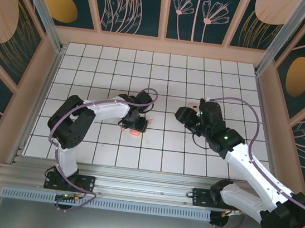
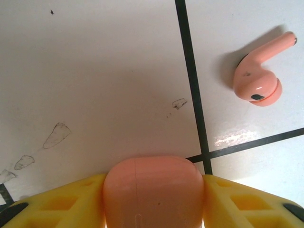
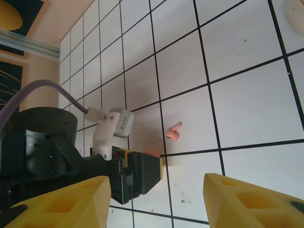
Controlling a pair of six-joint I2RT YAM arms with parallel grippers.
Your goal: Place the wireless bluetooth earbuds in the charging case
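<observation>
Left fingers (image 2: 71, 204): clamped on pink case (image 2: 153, 192).
Right fingers (image 3: 247, 199): apart, empty.
Earbud (image 2: 259, 83): loose on desk (image 2: 95, 71), near case, not touching.

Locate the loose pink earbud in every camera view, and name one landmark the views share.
Top external: earbud mid-table, just right of the left tool.
Left wrist: earbud in the upper right, lying on its side.
Right wrist: earbud near the picture's centre, slightly below the middle.
Shared landmark: the pink case between the left tool's fingers, with the earbud lying close beside it.
</observation>
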